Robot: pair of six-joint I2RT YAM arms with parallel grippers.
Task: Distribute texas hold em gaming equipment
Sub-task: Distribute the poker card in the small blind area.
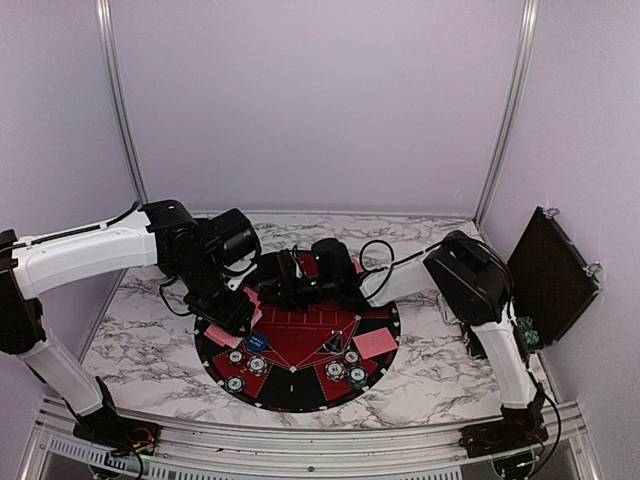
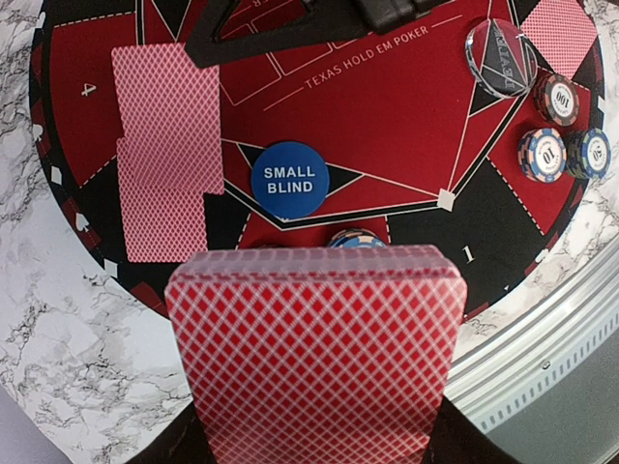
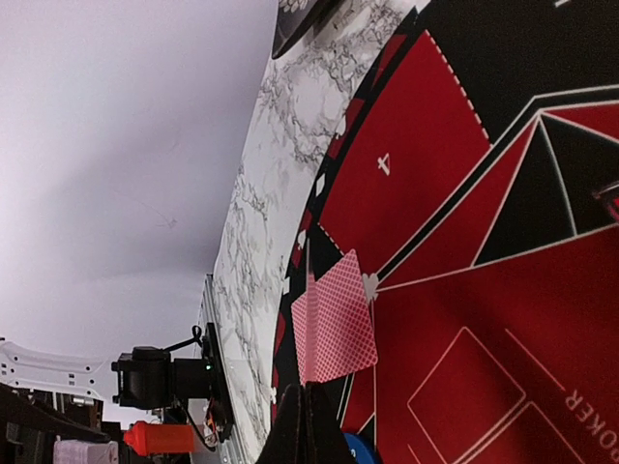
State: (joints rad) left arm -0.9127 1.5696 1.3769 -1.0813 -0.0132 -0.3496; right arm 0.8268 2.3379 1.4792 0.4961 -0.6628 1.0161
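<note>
My left gripper (image 2: pixel 317 435) is shut on a deck of red-backed cards (image 2: pixel 314 348), held over the near left of the round mat (image 2: pixel 387 145). One card lies face down next to section 4. Beside it sits the blue SMALL BLIND marker (image 2: pixel 290 181). Striped chips (image 2: pixel 551 135) and a clear dealer disc (image 2: pixel 499 56) rest by another card (image 2: pixel 558 34) on the right. My right gripper (image 3: pixel 319 416) is shut on a single card (image 3: pixel 311 338), seen almost edge-on above a card (image 3: pixel 343 319) lying on the mat. In the top view both grippers (image 1: pixel 235 305) (image 1: pixel 268 293) meet over the mat's left side.
A black case (image 1: pixel 550 275) leans against the right wall. More chips (image 1: pixel 240 368) lie at the mat's near left, and a further group (image 1: pixel 350 368) sits at its near right beside a pink card (image 1: pixel 372 343). Marble tabletop (image 1: pixel 150 340) surrounds the mat, and a metal rail (image 1: pixel 300 430) runs along the front.
</note>
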